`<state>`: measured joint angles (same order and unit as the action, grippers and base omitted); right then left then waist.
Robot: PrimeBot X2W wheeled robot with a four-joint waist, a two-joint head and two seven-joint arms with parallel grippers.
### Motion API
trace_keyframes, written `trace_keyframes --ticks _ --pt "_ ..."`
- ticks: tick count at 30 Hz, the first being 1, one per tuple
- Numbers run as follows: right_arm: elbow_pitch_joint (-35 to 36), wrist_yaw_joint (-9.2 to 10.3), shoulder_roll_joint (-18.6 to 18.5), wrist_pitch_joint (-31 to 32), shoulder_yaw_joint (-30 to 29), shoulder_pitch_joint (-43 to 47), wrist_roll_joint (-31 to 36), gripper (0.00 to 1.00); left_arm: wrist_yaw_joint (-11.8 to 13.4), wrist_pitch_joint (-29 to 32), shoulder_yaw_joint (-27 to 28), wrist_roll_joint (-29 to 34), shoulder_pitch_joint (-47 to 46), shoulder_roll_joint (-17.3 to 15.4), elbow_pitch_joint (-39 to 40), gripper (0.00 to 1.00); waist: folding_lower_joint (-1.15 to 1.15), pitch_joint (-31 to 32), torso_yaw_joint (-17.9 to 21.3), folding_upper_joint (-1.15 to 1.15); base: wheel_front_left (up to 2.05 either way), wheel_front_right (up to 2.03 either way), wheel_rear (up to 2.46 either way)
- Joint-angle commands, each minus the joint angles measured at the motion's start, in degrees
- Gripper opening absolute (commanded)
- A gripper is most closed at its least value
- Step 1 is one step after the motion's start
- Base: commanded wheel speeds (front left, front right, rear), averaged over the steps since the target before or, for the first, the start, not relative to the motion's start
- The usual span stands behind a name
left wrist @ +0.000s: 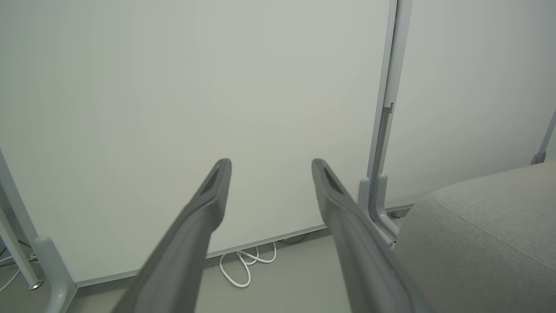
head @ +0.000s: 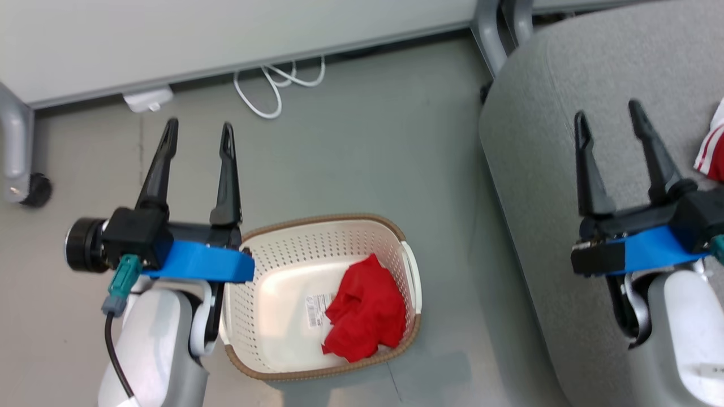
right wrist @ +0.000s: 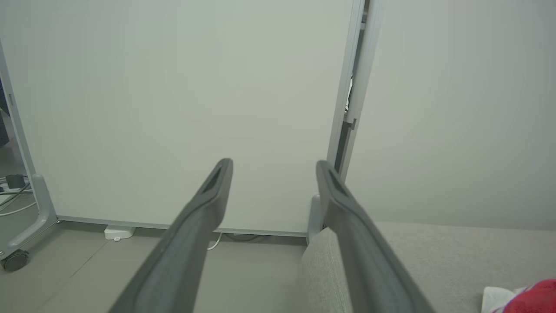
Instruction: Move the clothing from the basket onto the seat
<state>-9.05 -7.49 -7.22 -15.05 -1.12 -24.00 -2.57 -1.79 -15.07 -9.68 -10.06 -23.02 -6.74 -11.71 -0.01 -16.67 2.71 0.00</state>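
The basket [head: 317, 243] is smooth cream plastic with a faint gloss, pierced with holes; its rim is brown with a woven look, and its sticker [head: 318, 310] looks like paper. The clothing [head: 367, 311] is soft, matt red cloth, crumpled. The seat [head: 543, 113] is matt grey fabric with a fine rough weave, and the floor [head: 362, 141] is smooth with a dull sheen.
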Motion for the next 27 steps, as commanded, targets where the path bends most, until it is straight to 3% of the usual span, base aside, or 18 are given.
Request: trace_keyframes --ticks 1,10,27 --pt "-0.36 -0.01 0.45 -0.20 -0.12 1.87 -0.21 1.00 -0.46 -0.15 0.81 0.43 1.42 0.41 0.14 1.00 0.01 2.66 -1.80 0.00 0.00 0.00 0.00" --pt "-1.90 -0.01 1.31 -0.20 -2.06 8.95 -1.18 1.00 -3.06 -0.15 3.24 3.01 8.79 1.75 -0.62 1.00 0.01 8.68 -3.33 0.00 0.00 0.00 0.00" --pt "-3.34 -0.01 3.81 -0.20 -4.08 19.08 -2.45 1.00 -4.64 -0.15 6.46 4.02 16.93 3.34 -2.05 1.00 0.01 15.25 -4.90 0.00 0.00 0.00 0.00"
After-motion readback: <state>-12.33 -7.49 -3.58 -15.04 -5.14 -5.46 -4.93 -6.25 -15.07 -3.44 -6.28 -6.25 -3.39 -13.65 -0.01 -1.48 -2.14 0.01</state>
